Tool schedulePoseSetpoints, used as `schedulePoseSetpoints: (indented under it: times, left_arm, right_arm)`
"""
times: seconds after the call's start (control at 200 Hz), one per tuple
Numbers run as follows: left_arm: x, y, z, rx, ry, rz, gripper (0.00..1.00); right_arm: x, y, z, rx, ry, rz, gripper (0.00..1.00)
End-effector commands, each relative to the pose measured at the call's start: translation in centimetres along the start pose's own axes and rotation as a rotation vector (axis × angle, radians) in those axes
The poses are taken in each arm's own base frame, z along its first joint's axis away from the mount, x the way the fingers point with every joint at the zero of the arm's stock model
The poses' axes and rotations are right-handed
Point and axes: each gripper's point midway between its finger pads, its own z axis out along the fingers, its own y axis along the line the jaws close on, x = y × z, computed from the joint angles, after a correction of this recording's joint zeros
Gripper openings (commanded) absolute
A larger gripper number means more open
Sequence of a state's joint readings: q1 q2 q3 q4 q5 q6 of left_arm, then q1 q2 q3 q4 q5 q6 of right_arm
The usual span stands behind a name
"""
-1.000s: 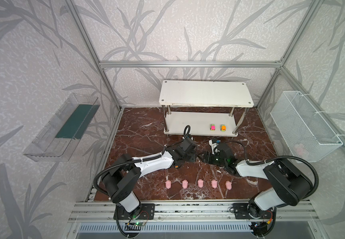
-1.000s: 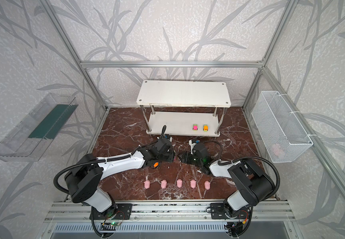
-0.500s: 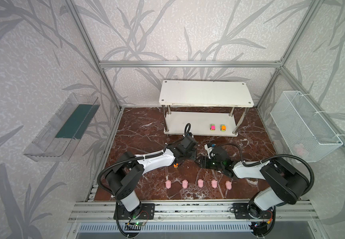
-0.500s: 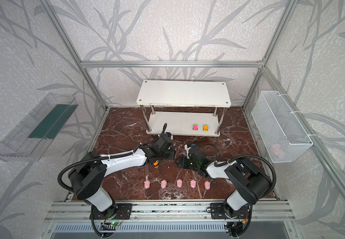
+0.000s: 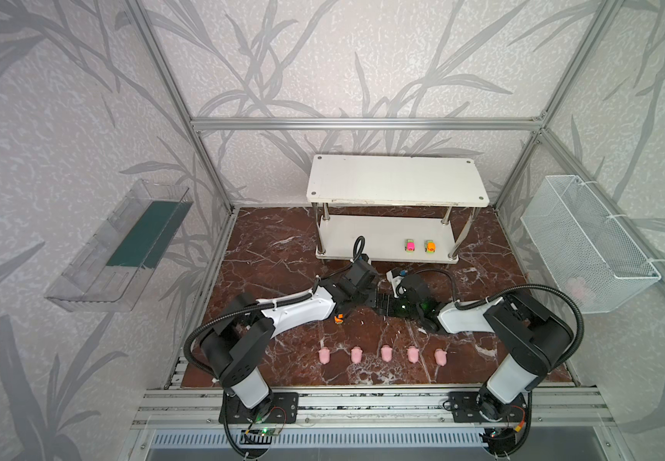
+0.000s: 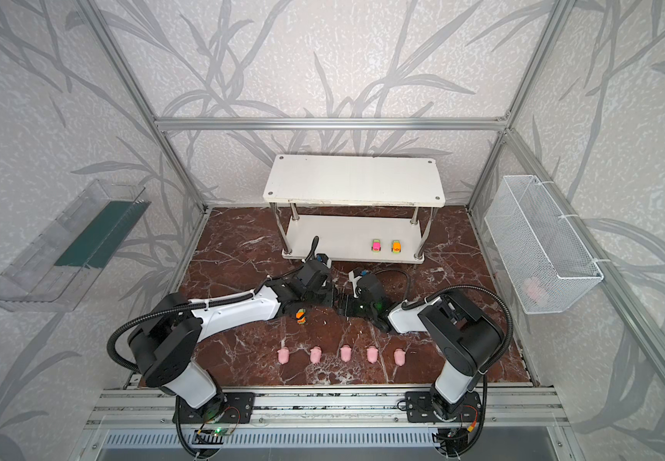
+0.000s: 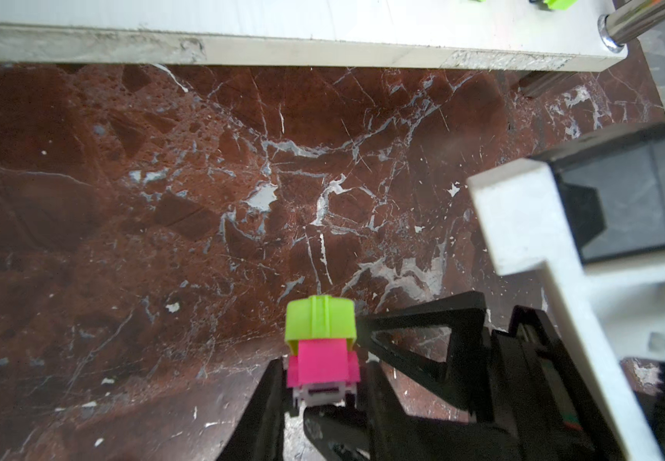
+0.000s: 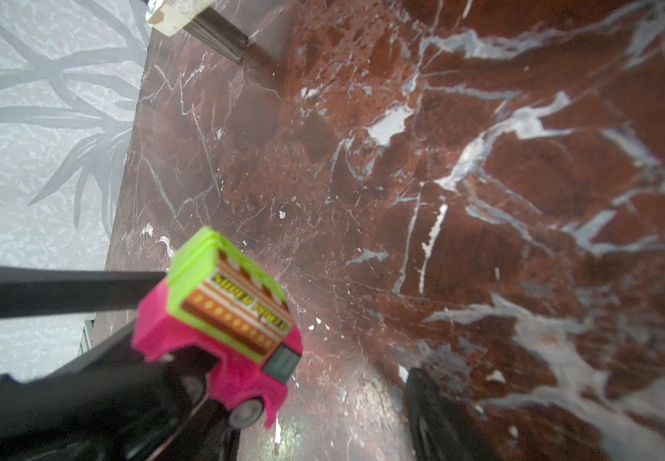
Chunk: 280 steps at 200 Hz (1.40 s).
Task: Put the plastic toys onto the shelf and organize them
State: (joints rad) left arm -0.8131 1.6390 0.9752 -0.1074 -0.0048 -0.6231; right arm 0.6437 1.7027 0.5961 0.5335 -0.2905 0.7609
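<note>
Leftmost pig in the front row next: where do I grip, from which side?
Come straight down on the leftmost pig and pinch its rounded body, fingers in line with the row: bare floor on its outer side and a gap to its neighbour leave room. Its facing is unreadable.

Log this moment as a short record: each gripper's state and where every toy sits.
left gripper: jaws shut on the pink-and-green toy car
right gripper: jaws open, close beside that car, facing the left gripper
lower tier of shelf: shelved pink car and shelved orange car, side by side near the right end
top tier: no toys
marble floor: loose orange car beneath the left arm; five pig figures in a row at the front
</note>
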Motion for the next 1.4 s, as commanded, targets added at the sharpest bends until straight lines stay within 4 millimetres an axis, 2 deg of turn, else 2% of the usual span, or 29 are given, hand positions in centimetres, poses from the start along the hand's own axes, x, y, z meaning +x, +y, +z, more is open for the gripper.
schedulePoseSetpoints:
  times: [0.0,0.225,0.52,0.775,1.015,1.25,1.295,1.394]
  left_arm:
    - [0.8,-0.1,-0.4,0.022,0.004,-0.002,0.29]
    - [2.5,0.9,1.0,0.005,0.036,-0.004,0.29]
    - [4.5,2.2,2.7,-0.025,0.076,-0.003,0.29]
    - [6.6,3.4,4.2,-0.058,0.133,-0.013,0.29]
    - [7.0,3.6,4.4,-0.068,0.149,-0.018,0.29]
    - [6.5,3.5,4.0,-0.082,0.152,-0.001,0.46]
    - [6.4,3.3,3.9,-0.079,0.152,0.002,0.50]
    - [5.8,3.1,3.4,-0.077,0.133,0.001,0.52]
  right_arm:
    - [-0.4,-2.2,0.5,0.069,0.002,0.023,0.65]
    - [-1.1,-3.2,0.6,0.110,0.004,-0.015,0.65]
    - [0.4,-4.4,1.9,0.109,0.057,0.011,0.65]
    - [0.7,-5.3,1.5,0.135,0.056,0.010,0.65]
    - [-0.1,-5.6,0.1,0.150,0.027,0.004,0.65]
    - [-1.0,-6.7,-1.5,0.168,-0.005,0.034,0.65]
    - [-1.8,-6.1,-2.2,0.155,-0.031,0.028,0.65]
    - [-2.2,-6.1,-3.0,0.152,-0.048,0.031,0.65]
